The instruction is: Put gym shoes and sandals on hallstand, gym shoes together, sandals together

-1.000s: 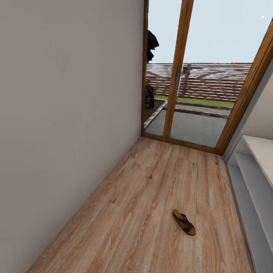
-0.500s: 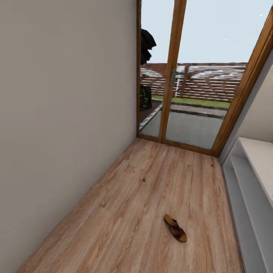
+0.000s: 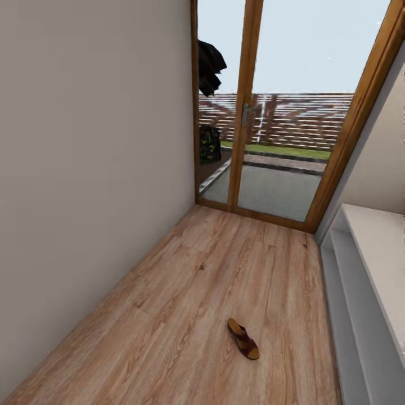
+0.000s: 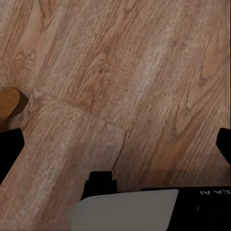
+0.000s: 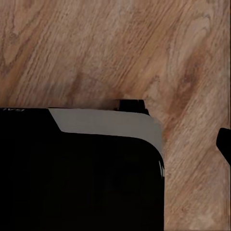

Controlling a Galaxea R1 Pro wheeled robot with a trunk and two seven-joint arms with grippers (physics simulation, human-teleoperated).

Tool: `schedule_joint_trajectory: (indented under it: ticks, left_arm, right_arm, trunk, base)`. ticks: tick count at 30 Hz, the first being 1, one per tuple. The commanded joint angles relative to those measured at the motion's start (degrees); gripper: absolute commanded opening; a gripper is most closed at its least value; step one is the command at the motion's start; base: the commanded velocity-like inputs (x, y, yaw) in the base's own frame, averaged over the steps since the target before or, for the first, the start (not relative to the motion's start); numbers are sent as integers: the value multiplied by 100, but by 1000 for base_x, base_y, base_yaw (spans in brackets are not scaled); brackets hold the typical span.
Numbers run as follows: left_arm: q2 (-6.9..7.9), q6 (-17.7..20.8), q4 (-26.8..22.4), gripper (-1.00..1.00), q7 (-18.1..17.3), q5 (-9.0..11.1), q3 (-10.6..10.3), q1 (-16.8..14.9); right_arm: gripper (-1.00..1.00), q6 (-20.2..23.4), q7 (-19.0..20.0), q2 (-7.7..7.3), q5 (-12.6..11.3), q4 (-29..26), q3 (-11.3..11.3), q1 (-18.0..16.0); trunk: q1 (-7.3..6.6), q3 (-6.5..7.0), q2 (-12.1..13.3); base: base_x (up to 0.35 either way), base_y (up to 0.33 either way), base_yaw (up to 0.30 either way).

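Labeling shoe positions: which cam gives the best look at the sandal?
Head view: the sandal lies whole on the corridor floor, left of the hallstand, straps and footbed visible. Both wrist views look down at floor planks and robot body; only part of a sandal shows, at the left edge of the left one.

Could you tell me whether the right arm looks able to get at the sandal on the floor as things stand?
Probably not yet: the sandal lies alone on open floor ahead, unobstructed, but apparently beyond reach without driving closer.
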Motion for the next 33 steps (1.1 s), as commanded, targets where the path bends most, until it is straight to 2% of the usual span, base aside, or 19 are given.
schedule_joint_trajectory:
  ticks: [1, 7, 16, 33]
  left_arm:
    - [0, 0, 0, 100, 0, 1, 4, 0]
    - [0, 0, 0, 100, 0, 3, 23, 0]
    - [0, 0, 5, 100, 0, 5, 34, 0]
    - [0, 0, 17, 100, -1, 21, 36, 0]
  right_arm:
    - [100, -10, 0, 0, -3, -2, -3, 0]
    - [100, -44, -2, 0, -13, -2, -11, -2]
    - [100, -51, -5, 1, -14, 1, -13, -1]
    - [100, -54, -4, 0, -14, 1, -13, -1]
  trunk:
    - [0, 0, 0]
    - [0, -3, 0]
    - [0, -34, 0]
    - [0, -106, 0]
  base:
    - [0, -306, 0]
    - [13, -305, 25]
    - [70, -246, 201]
    - [7, -19, 252]
